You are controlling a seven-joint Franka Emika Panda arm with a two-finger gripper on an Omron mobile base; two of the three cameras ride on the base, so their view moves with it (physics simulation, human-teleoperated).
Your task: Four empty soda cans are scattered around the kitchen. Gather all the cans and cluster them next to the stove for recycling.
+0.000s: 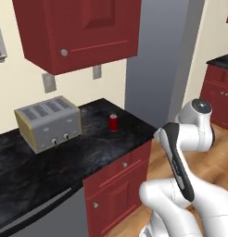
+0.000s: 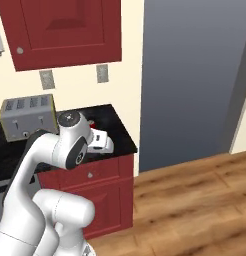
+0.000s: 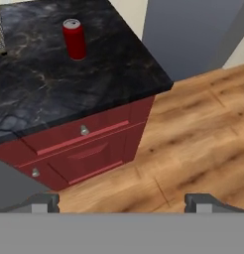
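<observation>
Your jaws stand wide apart and hold nothing: in the hand view the two dark tips of the gripper rise far from each other at the bottom corners, with only wooden floor between them. The hand hangs out in front of the cabinet, off the counter, looking down and forward.

Just beyond the tips you see the red drawer fronts under the front edge of the black countertop. Further on, the one soda can in sight stands upright on this countertop, near its right end and closer to the front edge than to the back edge. Its long axis is vertical, silver top up. From the jaws it lies ahead and to the left in the hand view, well apart from them and higher than the floor they look at now.

I judge that you are at the approach step, with nothing gathered by this hand yet. The coming move asks you to bring the hand up over the front edge and left, so the can comes between the tips from the side.

Left of the can, a silver toaster sits toward the back edge, at the left in the left base view. I see no stove from here.
</observation>
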